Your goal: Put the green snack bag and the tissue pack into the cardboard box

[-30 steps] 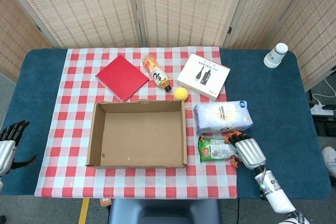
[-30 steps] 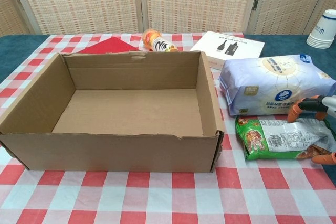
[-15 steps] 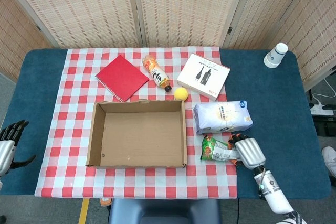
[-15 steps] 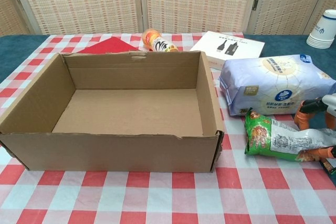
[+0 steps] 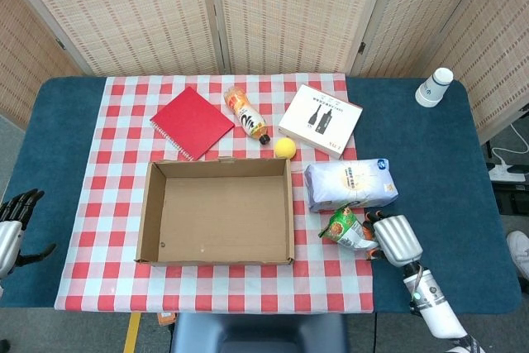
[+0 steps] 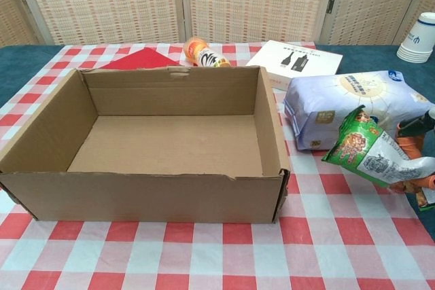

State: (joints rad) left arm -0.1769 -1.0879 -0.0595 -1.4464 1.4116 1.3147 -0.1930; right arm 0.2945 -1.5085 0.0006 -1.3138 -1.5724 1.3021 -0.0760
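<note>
My right hand (image 5: pixel 395 238) grips the green snack bag (image 5: pixel 346 226) by its right end and holds it tilted up off the checked cloth, just right of the cardboard box (image 5: pixel 216 212). In the chest view the green snack bag (image 6: pixel 370 153) hangs in front of the tissue pack (image 6: pixel 346 105), with orange fingertips (image 6: pixel 410 146) of the right hand showing at the frame's right edge. The tissue pack (image 5: pixel 350 183) lies flat behind the bag, beside the box's right wall (image 6: pixel 271 140). The box is open and empty. My left hand (image 5: pixel 16 225) rests open at the table's left edge, far from everything.
Behind the box lie a red notebook (image 5: pixel 192 121), an orange bottle (image 5: pixel 246 114), a yellow ball (image 5: pixel 285 148) and a white carton (image 5: pixel 321 120). A paper cup stack (image 5: pixel 434 87) stands at the far right on the blue table.
The right hand has lifted the green snack bag off the cloth and tilted its left end upward. The left hand has not moved.
</note>
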